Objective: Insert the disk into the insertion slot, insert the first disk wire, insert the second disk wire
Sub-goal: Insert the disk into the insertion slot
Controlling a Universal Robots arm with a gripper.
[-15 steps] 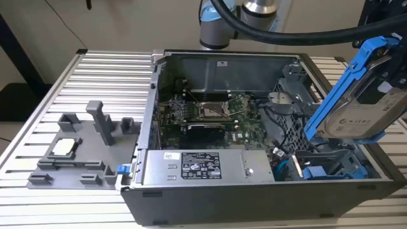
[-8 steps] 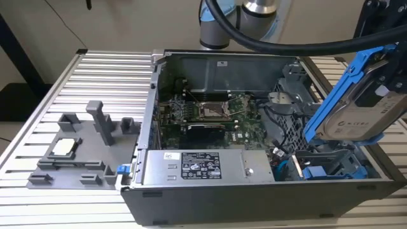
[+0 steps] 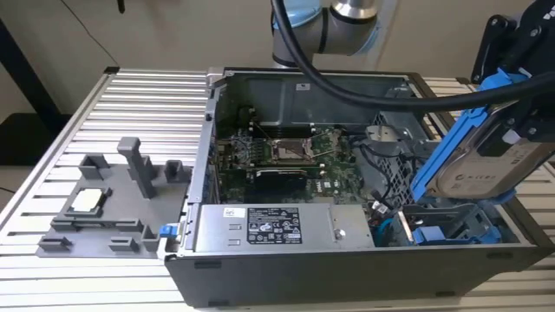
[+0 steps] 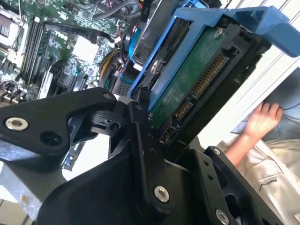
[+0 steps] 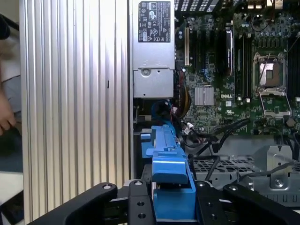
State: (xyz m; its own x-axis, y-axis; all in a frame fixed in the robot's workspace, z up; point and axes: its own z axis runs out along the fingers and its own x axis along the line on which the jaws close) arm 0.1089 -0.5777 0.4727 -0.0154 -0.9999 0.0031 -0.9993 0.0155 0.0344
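1. My gripper (image 5: 172, 206) is clamped on the disk (image 3: 481, 162), held tilted at the exterior view's right, long axis sloping down toward the computer case (image 3: 329, 266)
2. The insertion slot (image 3: 453, 218) lies just below the disk's lower end
3. Second wrist view shows its green circuit board (image 4: 187, 79); exterior view its label (image 3: 485, 172)

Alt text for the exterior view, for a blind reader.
The gripper holds the disk, in its blue carrier, tilted above the insertion slot at the exterior view's right of an open computer case. The case sits on a slatted table beside a grey fixture.
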